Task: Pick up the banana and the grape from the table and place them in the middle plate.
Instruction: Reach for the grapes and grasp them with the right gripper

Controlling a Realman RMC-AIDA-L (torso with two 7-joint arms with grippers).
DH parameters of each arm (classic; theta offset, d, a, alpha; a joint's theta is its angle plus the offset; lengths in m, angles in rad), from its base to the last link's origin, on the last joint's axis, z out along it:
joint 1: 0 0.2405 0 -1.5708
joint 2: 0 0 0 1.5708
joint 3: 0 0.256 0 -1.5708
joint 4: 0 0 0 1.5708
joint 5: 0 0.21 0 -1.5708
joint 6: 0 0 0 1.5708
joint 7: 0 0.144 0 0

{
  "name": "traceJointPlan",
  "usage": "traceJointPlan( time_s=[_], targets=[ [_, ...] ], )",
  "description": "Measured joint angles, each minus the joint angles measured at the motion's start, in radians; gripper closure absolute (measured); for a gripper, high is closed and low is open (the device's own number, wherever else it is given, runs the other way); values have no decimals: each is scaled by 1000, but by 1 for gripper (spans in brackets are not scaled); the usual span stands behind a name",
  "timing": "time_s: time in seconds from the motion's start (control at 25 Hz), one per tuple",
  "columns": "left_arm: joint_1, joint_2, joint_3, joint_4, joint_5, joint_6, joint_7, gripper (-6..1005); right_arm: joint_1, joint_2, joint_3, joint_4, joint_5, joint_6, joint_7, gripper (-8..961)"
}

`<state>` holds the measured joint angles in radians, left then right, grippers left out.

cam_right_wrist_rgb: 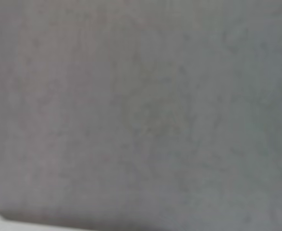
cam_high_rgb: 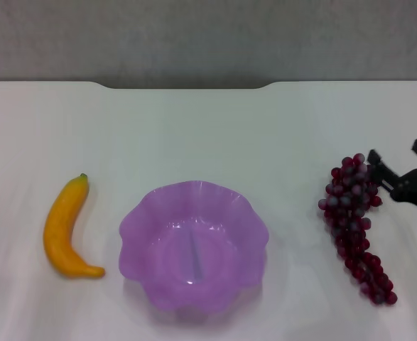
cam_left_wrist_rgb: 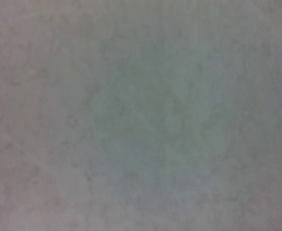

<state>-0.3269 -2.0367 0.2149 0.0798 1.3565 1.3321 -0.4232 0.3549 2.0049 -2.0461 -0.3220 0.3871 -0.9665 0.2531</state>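
Observation:
The banana (cam_high_rgb: 65,229) lies on the white table (cam_high_rgb: 208,135) at the left, its dark-green tip pointing away from me. The purple scalloped plate (cam_high_rgb: 245,213) stands in the middle and holds nothing. The bunch of dark red grapes (cam_high_rgb: 354,220) lies at the right, running from far to near. My right gripper (cam_high_rgb: 395,151) comes in from the right edge, open, one black fingertip (cam_high_rgb: 374,159) well above the table. The left gripper is out of the head view. Both wrist views show only a blurred grey surface.
The table's far edge has a notch (cam_high_rgb: 187,86) with a grey wall behind it. A pale strip (cam_right_wrist_rgb: 6,224) shows at one corner of the right wrist view.

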Motion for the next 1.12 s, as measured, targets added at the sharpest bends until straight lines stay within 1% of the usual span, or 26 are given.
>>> traceJointPlan(
  time_s=[0.08,0.2,0.4,0.52,0.72,0.84,0.96,1.12],
  targets=[
    [-1,-1,-19,-5,-3,-5,-2,887,-24,0,33,-31,0,19,-18,107],
    [-3,0,-53,-34,-24,-7,-1,825,-40,1,51,-53,0,53,-24,52],
    [-3,2,-61,-42,-49,-7,-7,723,-46,-1,52,-55,-7,83,-24,55],
    [-3,2,-61,-42,-49,-12,-9,512,-46,-2,46,-51,-9,86,-21,56],
    [-3,1,-60,-43,-50,-18,-5,273,-56,-3,38,-54,-58,87,-15,59],
    [-3,-2,-61,-43,-51,-11,-5,190,-58,-3,39,-51,-73,90,-15,59],
    [-3,-2,-62,-43,-51,-6,-4,106,-55,-5,39,-41,-73,125,-12,60],
    [-4,-2,-62,-43,-51,-1,-5,106,-52,-5,40,-34,-73,162,-17,60]
  ],
)
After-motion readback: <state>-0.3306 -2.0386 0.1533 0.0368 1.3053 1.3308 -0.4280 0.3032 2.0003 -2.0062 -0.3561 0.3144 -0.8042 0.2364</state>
